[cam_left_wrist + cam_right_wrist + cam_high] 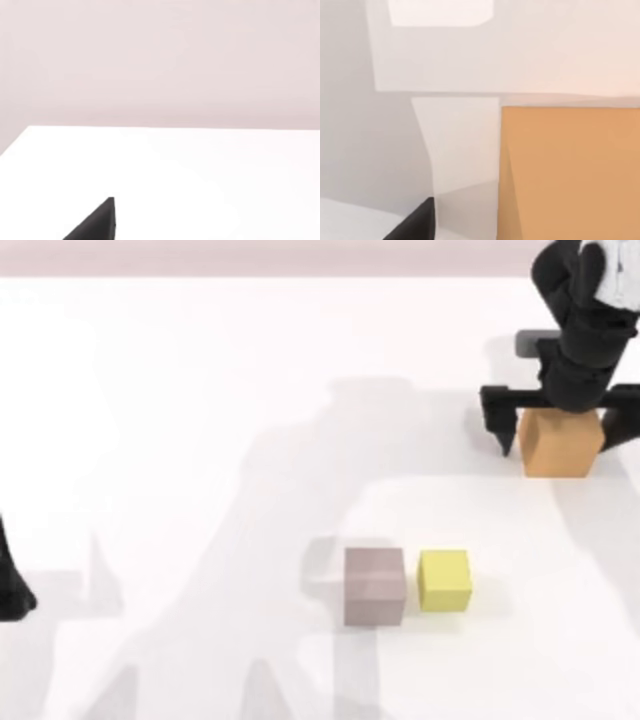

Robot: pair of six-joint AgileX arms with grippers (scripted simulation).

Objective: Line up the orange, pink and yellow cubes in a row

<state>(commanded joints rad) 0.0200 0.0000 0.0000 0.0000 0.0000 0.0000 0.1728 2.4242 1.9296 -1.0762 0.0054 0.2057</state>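
White tabletop (200, 390) fills your top view, crossed by soft arm shadows. You have the pink cube (375, 585) and yellow cube (444, 579) already sitting just beside each other near the middle front, so two thirds of the row looks done. What you still have left is the orange cube (559, 443), well apart toward the far right. Your right gripper (562, 425) straddles it with fingers spread wide on either side, not yet clamped. Your left arm (12, 590) is parked at the left edge; its fingers cannot be judged.
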